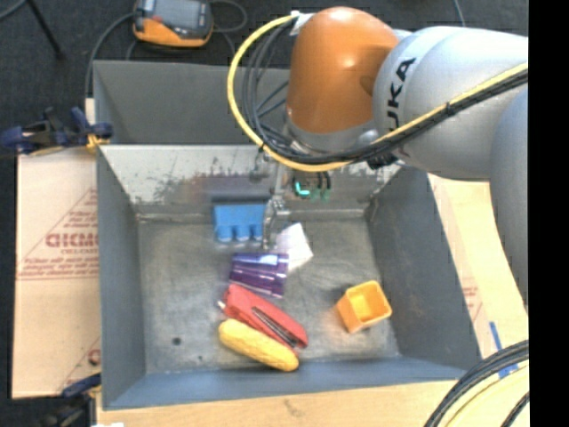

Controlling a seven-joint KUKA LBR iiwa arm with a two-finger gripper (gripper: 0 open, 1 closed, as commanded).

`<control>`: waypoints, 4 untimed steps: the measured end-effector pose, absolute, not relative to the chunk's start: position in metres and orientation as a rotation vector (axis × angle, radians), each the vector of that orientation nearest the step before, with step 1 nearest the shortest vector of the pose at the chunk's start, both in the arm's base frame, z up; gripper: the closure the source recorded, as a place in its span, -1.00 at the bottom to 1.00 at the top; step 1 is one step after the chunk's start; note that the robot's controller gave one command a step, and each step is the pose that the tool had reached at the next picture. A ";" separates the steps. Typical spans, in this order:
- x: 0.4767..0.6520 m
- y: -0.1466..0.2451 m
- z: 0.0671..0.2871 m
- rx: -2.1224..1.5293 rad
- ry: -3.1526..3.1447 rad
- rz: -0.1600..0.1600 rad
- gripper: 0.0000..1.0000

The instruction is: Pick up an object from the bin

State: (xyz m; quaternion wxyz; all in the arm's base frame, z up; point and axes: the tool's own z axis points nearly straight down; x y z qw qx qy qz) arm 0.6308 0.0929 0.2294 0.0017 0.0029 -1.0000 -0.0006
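Camera view showed a grey metal bin (116, 265) holding six loose things, one of each: a blue ridged plastic block (238, 221), a white crumpled piece (296, 243), a purple ribbed plastic piece (259, 274), a red flat plastic tool (265, 318), a yellow banana-shaped toy (258, 345) and an orange square plastic cup (363, 306). The gripper (276, 213) hung near the bin's back wall, between the blue block and the white piece, just beside both. Whether it was apart or together could not be told. The cup lay apart from the rest, towards the right wall.
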 end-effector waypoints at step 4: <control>0.605 0.070 0.081 0.888 -3.026 -0.011 1.00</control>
